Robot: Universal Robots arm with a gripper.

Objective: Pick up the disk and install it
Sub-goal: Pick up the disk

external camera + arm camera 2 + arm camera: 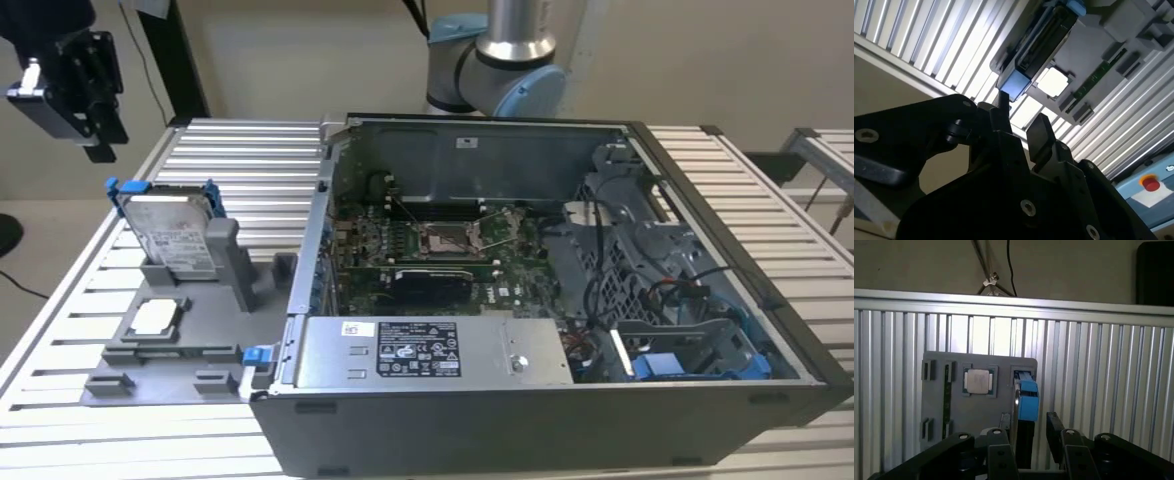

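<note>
Black fingers (1040, 131) of the gripper (1021, 112) are spread and empty, so we judge the pick-up step as barely begun. Beyond them, the disk (1026, 399) stands on edge in its grey holder tray (200, 335), untouched. Closing on it calls for lining the gap up across its thin, blue-framed edge. Farther off sits the open computer case (534, 425).
</note>
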